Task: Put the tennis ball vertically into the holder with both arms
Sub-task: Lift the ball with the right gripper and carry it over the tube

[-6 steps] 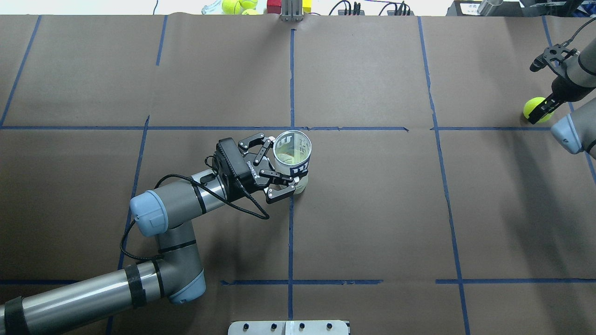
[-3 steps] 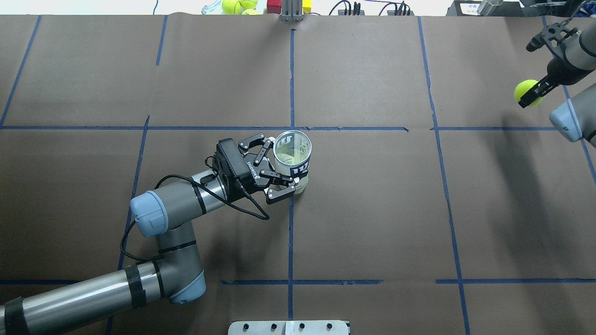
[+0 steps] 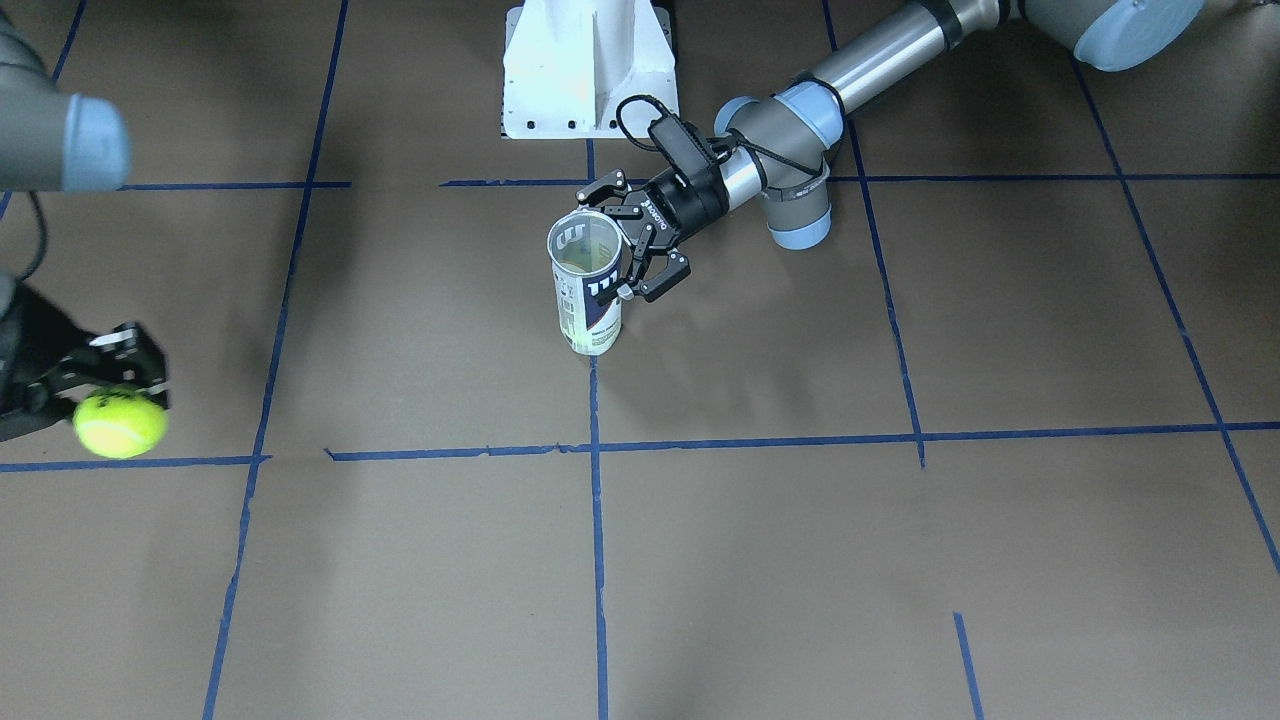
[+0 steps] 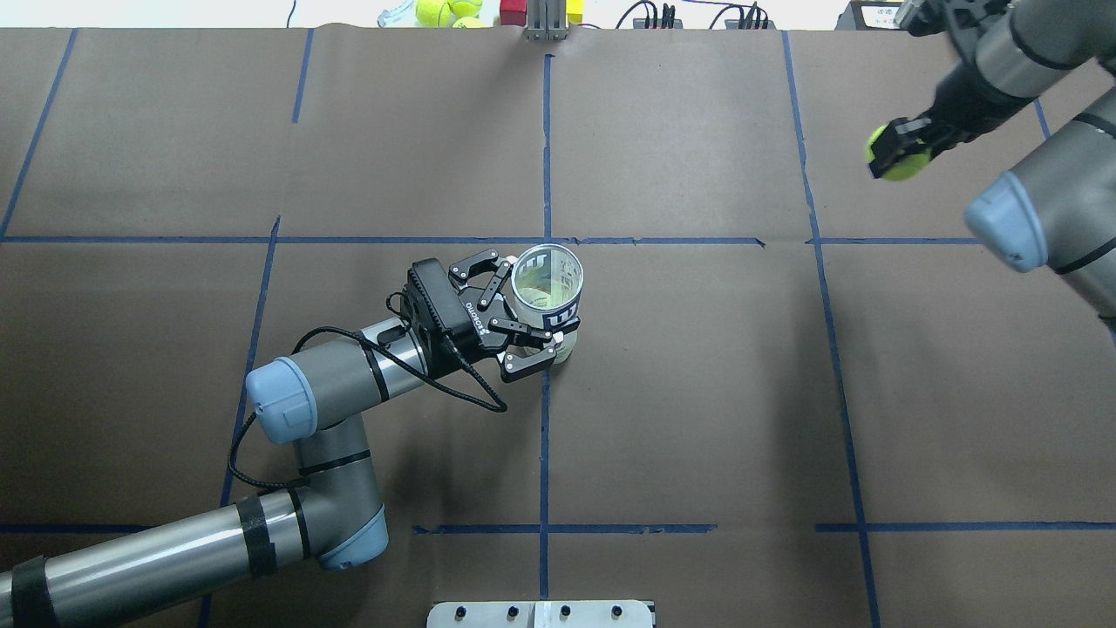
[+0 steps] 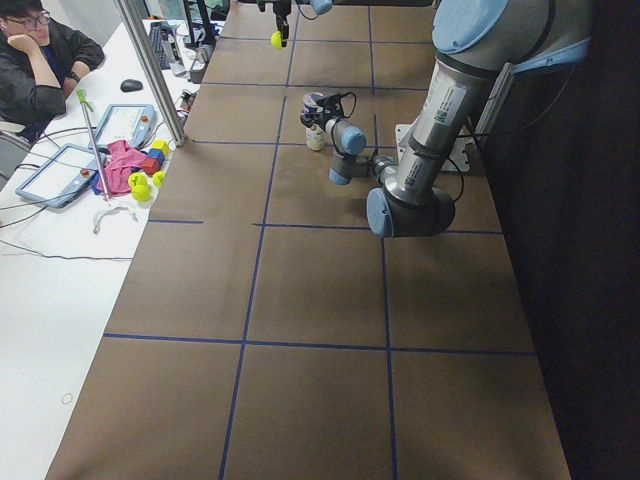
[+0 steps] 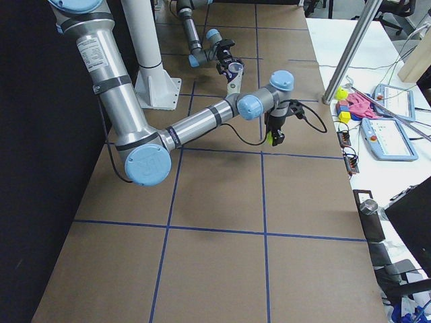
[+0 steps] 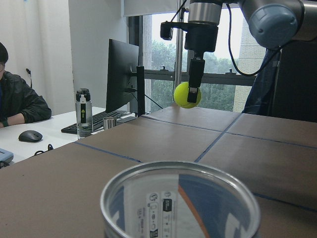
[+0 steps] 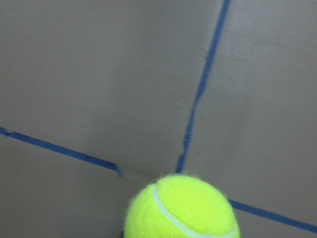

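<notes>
over the last second your right gripper (image 4: 898,153) lifted the tennis ball (image 4: 896,169) off the table (image 4: 697,392) and swung it inward, fingers pinching it. pickup was done; the carry and drop were left. the clear navy-labelled holder (image 4: 547,281) stood upright mid-table, mouth open, your left gripper (image 4: 526,310) clasping it

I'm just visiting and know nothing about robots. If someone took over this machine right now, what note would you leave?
Left gripper: shut on the Wilson tennis-ball can, upright, mouth open, in the middle of the table.
Right gripper: shut on the tennis ball, held above the table, far to the robot's right.
Done: ball grasped, can steadied.
Left: bring the ball over the can's mouth and lower it in.
</notes>
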### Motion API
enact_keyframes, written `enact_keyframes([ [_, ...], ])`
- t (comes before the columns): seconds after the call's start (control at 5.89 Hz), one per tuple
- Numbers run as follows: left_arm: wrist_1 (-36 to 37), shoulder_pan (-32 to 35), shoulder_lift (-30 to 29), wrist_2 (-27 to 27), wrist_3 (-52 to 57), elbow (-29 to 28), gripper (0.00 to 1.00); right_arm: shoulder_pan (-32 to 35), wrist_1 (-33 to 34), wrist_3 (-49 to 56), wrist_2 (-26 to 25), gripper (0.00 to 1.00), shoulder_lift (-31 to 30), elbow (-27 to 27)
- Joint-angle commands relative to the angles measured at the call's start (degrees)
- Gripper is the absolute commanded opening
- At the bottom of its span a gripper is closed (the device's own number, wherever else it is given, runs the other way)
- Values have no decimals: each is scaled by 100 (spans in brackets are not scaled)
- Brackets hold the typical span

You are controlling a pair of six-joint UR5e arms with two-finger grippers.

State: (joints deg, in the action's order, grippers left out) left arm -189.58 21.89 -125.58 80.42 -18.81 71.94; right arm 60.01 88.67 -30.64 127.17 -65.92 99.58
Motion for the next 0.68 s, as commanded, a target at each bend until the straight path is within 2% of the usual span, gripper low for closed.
enact_keyframes([
  [0.0, 0, 0, -10, -9, 0, -4, 90, -934, 115, -2208, -444, 11, 726, 385],
  [0.17, 0, -35, -2, -44, 0, -4, 90, -1330, 481, -2810, -804, 11, 991, 744],
  [0.34, 0, -35, 7, -44, 0, -4, 90, -1587, 1355, -2990, -999, 11, 1350, 1147],
  [0.51, 0, -35, 7, -44, 0, -4, 90, -1789, 1695, -3096, -1097, 12, 1641, 1247],
])
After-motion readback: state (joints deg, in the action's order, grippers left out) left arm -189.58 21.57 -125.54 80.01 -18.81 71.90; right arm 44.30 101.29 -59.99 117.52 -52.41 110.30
